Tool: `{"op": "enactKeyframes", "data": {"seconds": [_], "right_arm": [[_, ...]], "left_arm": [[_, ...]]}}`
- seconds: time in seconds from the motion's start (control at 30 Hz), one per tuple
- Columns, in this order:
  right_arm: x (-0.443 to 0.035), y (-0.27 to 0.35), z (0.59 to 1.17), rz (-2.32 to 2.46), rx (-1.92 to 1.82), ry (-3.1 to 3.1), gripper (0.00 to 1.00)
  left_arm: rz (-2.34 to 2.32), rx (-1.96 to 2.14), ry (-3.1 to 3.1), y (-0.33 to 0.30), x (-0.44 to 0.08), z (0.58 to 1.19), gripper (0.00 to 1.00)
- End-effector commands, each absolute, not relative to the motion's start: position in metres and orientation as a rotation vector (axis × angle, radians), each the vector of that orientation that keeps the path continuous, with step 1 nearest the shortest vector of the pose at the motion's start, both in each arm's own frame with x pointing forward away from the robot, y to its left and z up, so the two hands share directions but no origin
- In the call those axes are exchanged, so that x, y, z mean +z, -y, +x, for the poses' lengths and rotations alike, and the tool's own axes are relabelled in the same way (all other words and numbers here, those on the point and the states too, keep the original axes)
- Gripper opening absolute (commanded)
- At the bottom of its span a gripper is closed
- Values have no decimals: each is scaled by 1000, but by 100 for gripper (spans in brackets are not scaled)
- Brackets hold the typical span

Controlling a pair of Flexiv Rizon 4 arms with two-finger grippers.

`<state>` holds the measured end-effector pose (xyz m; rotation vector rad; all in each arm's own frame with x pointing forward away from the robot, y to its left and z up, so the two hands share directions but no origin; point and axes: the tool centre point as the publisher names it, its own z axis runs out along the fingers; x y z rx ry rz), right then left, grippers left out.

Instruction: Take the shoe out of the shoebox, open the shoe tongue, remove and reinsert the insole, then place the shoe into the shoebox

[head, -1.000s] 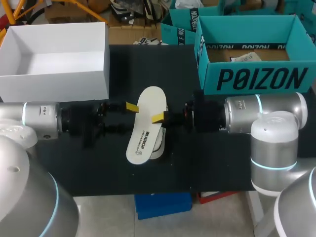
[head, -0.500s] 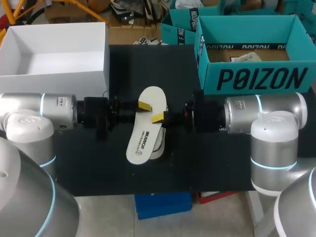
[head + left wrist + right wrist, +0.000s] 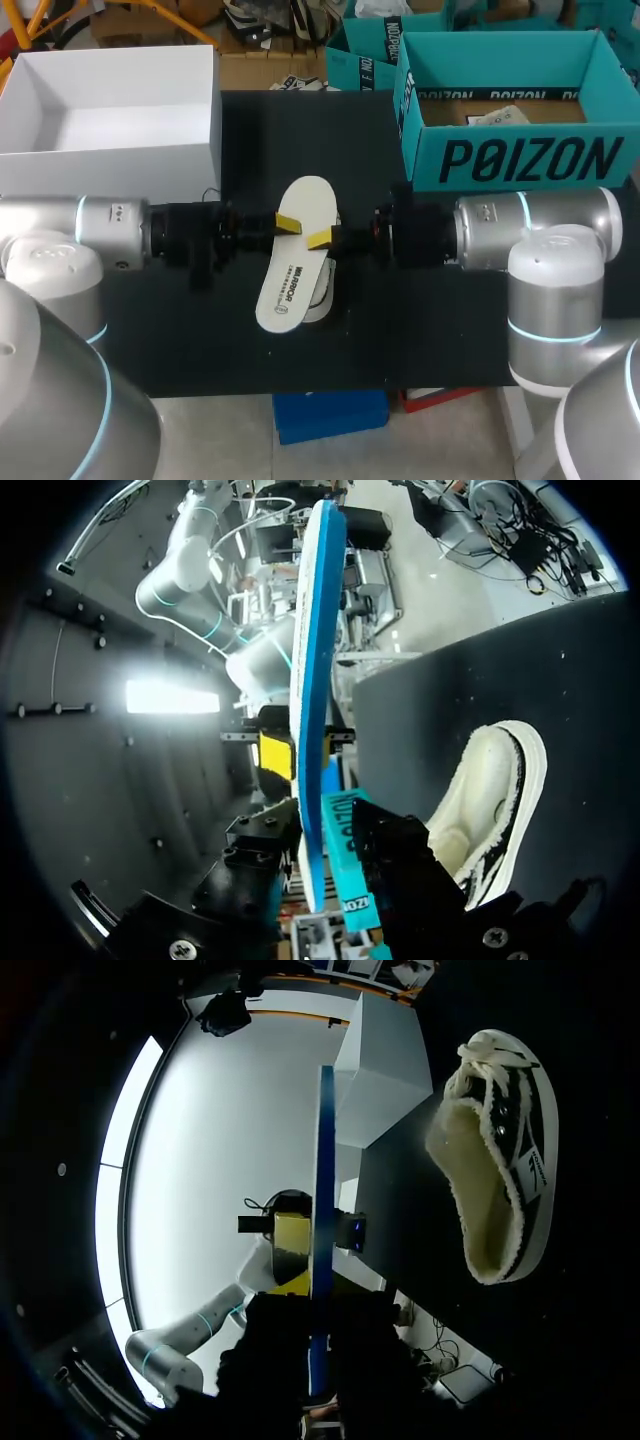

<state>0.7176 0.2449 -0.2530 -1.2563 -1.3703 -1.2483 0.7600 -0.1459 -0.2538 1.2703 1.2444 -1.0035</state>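
A white insole (image 3: 295,255) hangs level above the table, its blue edge (image 3: 315,630) turned toward each wrist camera. My right gripper (image 3: 322,238) is shut on its right edge (image 3: 325,1160), pinching it from above and below. My left gripper (image 3: 285,222) has its fingers around the opposite edge. In the left wrist view a gap still shows between one finger (image 3: 395,850) and the insole. The fleece-lined shoe (image 3: 322,292) lies on the black table under the insole, also seen in the left wrist view (image 3: 490,800) and the right wrist view (image 3: 495,1190).
The teal shoebox (image 3: 520,160) stands open at the back right with paper inside. A white box (image 3: 110,160) stands open at the back left. The black tabletop (image 3: 400,340) ends near the front, close to both arms.
My left gripper came in from the left to the insole's edge, and its fingers narrowed around it. The right gripper, insole and shoe stayed put.
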Motion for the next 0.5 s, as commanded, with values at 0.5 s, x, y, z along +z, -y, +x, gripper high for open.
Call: {"op": "enactKeyframes", "data": {"seconds": [0.5], "right_arm": [[-253,-247,717,-1261,-1249,1371,0]], "left_arm": [[1244,-1012,-1214,139,-248,750,8]]}}
